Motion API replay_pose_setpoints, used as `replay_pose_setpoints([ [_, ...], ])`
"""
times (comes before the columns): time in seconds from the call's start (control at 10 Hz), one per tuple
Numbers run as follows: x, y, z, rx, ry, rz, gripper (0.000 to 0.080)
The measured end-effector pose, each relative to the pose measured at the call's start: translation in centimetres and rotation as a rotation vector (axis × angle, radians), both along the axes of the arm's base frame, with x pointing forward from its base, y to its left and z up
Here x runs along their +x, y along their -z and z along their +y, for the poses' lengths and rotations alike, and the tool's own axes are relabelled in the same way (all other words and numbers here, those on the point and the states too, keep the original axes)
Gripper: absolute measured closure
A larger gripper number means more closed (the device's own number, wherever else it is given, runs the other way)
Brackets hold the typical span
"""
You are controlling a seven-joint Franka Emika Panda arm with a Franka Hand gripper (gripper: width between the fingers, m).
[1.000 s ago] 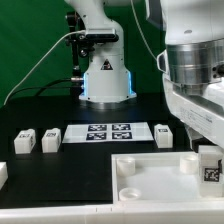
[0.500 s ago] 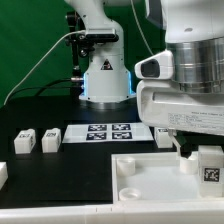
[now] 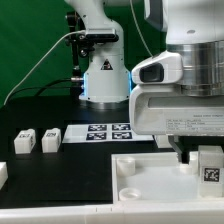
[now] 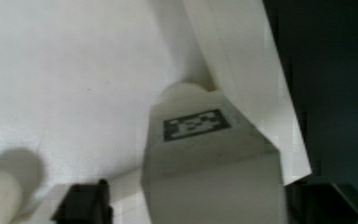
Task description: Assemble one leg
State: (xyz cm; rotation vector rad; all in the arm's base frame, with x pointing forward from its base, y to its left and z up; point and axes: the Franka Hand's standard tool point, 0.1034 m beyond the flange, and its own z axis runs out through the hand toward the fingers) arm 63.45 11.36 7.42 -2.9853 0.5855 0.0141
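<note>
At the exterior view's far left a white block (image 3: 3, 172) sits at the frame edge on the black desk (image 3: 40, 110). Just right of it stand two more tagged blocks (image 3: 24, 141) and (image 3: 50, 139), side by side. Right of them lies the marker board (image 3: 100, 132). Near the camera the large white tray-like piece (image 3: 150, 180) fills the lower right. At the exterior view's right the leg (image 3: 209, 163) stands upright at the tray's near right corner, beside the arm's bulky wrist. In the wrist view the pincer (image 4: 197, 203) is spread wide, its dark fingertips (image 4: 82, 203) straddling the leg (image 4: 206, 150) without visibly touching it.
</note>
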Motion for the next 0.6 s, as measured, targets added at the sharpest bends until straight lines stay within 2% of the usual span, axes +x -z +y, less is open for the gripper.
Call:
replay_pose_setpoints([
  [0.1,0.0,0.0,-0.01,0.0,0.0,0.0,0.0508],
  [0.6,0.01,-0.01,0.0,0.001,0.018,0.001,0.0507],
])
